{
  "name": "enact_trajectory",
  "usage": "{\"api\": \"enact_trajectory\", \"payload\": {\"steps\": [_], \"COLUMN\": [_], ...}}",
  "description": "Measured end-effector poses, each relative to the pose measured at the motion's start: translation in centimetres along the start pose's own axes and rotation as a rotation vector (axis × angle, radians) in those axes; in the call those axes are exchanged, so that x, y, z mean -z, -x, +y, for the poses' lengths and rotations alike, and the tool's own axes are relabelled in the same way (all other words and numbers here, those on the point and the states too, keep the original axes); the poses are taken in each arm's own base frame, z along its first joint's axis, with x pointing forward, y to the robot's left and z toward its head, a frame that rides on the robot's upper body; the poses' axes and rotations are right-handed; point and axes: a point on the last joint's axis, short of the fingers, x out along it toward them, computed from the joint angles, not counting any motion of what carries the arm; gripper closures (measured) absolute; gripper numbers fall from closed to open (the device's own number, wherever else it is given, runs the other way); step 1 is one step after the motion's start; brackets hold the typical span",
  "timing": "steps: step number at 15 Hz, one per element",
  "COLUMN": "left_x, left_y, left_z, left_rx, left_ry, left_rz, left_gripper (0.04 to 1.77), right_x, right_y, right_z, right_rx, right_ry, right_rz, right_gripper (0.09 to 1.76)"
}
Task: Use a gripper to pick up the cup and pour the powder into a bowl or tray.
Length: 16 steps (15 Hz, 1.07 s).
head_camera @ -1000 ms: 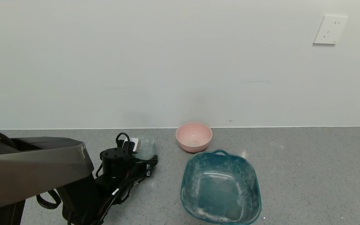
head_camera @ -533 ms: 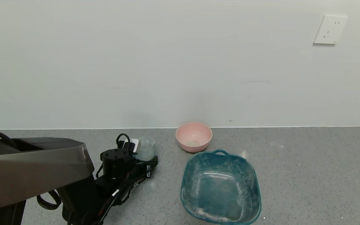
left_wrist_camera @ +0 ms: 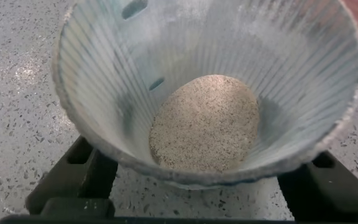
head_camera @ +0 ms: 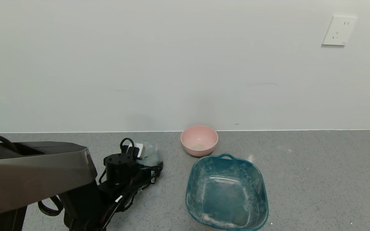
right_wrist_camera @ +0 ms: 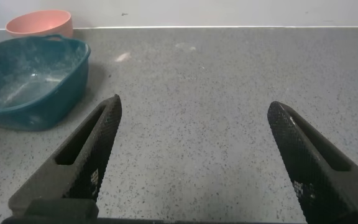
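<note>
Between the left hand [left_wrist_camera: 197, 186] fingers, cup [left_wrist_camera: 210, 87], powder [left_wrist_camera: 204, 124] inside

I'm looking at even, soft, diffuse light across the head view; the white wall [head_camera: 172, 64] reads bright and flat, with only a faint grey smudge of shadow behind the pink bowl [head_camera: 199, 140]. The speckled bench [head_camera: 316, 179] is evenly lit, no hard shadows. A soft sheen runs along the silver arm casing [head_camera: 34, 173], and a pale glint sits inside the teal tub [head_camera: 226, 192]. On the left wrist view the cup [left_wrist_camera: 210, 87] fills the picture, its near rim soft and out of focus, with shade under it. On the right wrist view the dark fingers [right_wrist_camera: 86, 155] of the right end effector are slightly blurred at the edge nearest the camera.
</note>
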Motion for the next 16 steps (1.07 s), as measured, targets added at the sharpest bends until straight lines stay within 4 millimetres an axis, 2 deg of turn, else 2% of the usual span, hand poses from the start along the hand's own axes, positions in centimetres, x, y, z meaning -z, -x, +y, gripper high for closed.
{"api": "enact_trajectory", "payload": {"steps": [5, 9, 12, 16], "left_x": [-0.2, -1.0, -2.4, -5.1], "left_y": [0.4, 1.6, 3.3, 7.1], "left_z": [0.0, 0.2, 0.5, 1.2], "left_rx": [0.001, 0.001, -0.003, -0.006], "left_ry": [-0.01, -0.027, -0.033, -0.035], "left_rz": [0.008, 0.047, 0.077, 0.087], "left_gripper": [0.2, 0.16, 0.14, 0.12], "right_x": [0.0, 0.0, 0.0, 0.0], "right_y": [0.0, 0.0, 0.0, 0.0], "right_z": [0.0, 0.0, 0.0, 0.0], "right_rx": [0.0, 0.0, 0.0, 0.0], "right_ry": [0.0, 0.0, 0.0, 0.0], "right_rz": [0.0, 0.0, 0.0, 0.0], "right_gripper": [0.14, 0.14, 0.14, 0.14]}}
